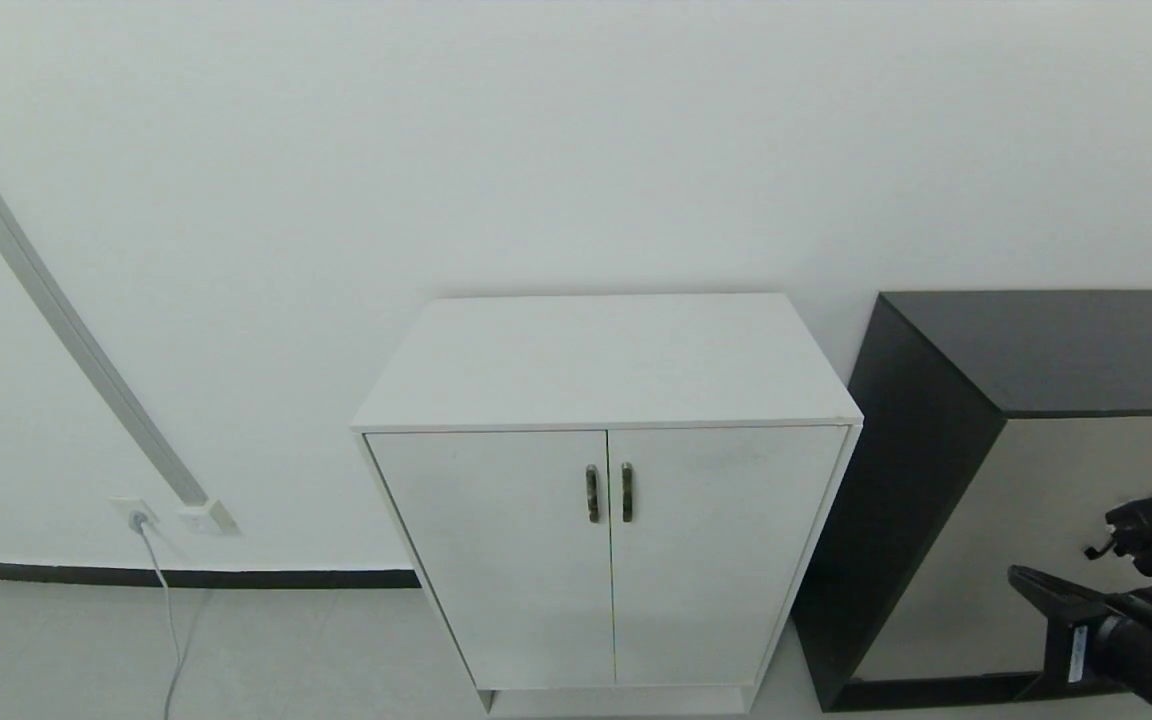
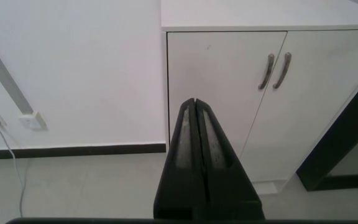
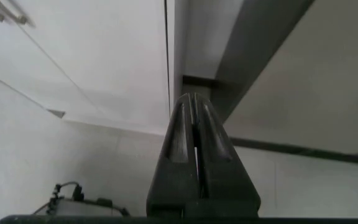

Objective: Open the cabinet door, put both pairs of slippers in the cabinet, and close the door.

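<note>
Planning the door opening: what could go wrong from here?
On the white two-door cabinet, the dark metal handles sit close together, so a gripper might snag both. The left gripper and right gripper are shut; either must open first. The black cabinet alongside could crowd the right door.

Closed left gripper (image 2: 194, 102), fingers pressed flat together, tips touching. Right gripper (image 3: 195, 98) shut too: pinched closed at the tips, thin slit lower down. Right arm (image 1: 1126, 625) low in head view's right corner.
</note>
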You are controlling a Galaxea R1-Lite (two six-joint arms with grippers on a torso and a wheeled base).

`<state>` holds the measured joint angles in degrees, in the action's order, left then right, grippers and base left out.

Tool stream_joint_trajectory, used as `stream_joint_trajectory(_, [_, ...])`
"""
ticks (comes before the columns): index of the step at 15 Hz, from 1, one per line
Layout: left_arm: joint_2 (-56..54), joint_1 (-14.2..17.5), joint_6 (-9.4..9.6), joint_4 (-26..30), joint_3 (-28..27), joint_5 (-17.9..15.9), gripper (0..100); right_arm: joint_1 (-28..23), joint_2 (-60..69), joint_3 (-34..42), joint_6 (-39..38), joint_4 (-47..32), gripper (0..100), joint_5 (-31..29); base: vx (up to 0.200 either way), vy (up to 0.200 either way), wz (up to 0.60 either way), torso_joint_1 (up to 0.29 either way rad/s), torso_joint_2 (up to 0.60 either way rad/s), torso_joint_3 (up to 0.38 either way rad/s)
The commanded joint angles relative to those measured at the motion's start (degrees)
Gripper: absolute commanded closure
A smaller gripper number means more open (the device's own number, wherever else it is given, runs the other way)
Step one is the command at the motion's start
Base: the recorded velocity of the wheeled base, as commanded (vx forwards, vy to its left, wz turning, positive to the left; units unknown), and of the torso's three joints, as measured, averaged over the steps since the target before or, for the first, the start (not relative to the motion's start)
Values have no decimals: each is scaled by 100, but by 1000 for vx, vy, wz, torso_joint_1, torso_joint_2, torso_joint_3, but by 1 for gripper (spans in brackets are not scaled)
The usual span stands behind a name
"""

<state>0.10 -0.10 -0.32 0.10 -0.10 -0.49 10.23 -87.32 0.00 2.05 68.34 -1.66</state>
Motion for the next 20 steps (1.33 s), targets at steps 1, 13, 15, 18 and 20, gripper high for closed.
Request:
stream_joint_trajectory(1, [-1, 1, -3, -1, 1, -4, 100, -12, 1112, 0, 6, -743, 100, 8, 0, 0, 0, 0, 0, 0])
stream_joint_trajectory(13, [8, 1, -3, -1, 1, -4, 100, -443, 4821, 0, -11, -5700, 100, 737, 0, 0, 0, 0, 0, 0])
stream_joint_trajectory(15, [-1, 1, -3, -1, 1, -4, 100, -408, 5287, 0, -3, -6192, 100, 746, 0, 0, 0, 0, 0, 0])
stream_joint_trajectory(18, [8, 1, -3, -1, 1, -4, 100, -390, 5577, 0, -20, -6456, 100, 746, 0, 0, 0, 0, 0, 0])
stream_joint_trajectory(20, [-1, 1, -3, -1, 1, -4, 100, -390, 5717, 0, -11, -6544, 100, 746, 0, 0, 0, 0, 0, 0])
